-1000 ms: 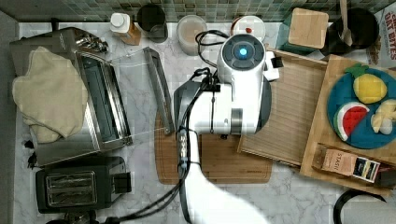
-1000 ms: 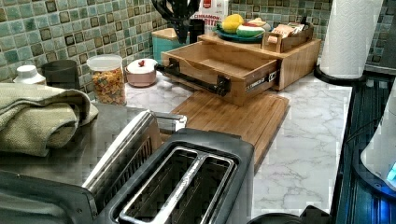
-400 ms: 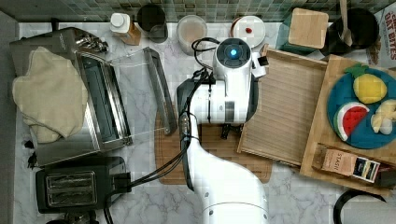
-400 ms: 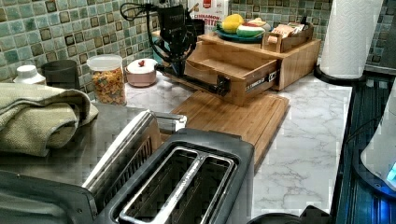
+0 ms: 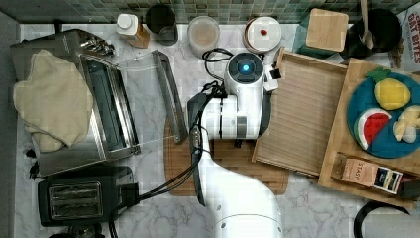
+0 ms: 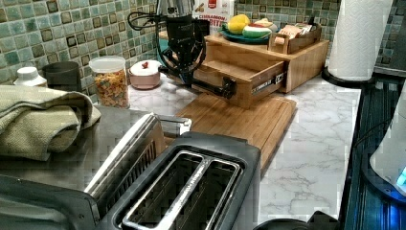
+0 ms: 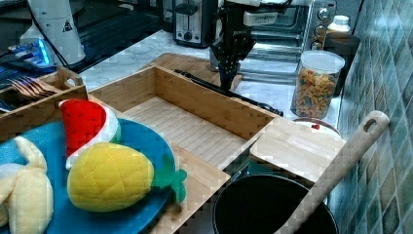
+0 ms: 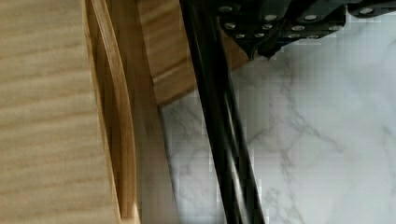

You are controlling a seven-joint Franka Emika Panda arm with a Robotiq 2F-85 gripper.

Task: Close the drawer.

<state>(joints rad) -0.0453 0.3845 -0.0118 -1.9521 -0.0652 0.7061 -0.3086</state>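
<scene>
Drawer point(image 5: 302, 114) is pulled far out of the wooden organizer point(image 6: 306, 62), and its empty striped floor is open to the top view. It sticks out toward the cutting board point(image 5: 233, 166), with its front corner over the board's edge. A black bar handle point(image 7: 229, 92) runs along its front panel.

I judge the step in hand is the approach to the front panel, before the push itself. My gripper point(image 7: 228, 80) hangs just outside the front, near the middle of the handle, beside the pasta jar point(image 7: 314, 83) in the right view. The wrist view puts the fingertips point(image 8: 261, 44) close to the handle, above the marble counter point(image 8: 327, 154). The fingers are together, but I cannot tell if they touch the handle already.

For the next move I think I need firm contact on the front, then a straight push along the drawer's own direction into the organizer. Because I am near the middle and not at one end, the drawer is less likely to twist and jam, but I would still push slowly.
</scene>
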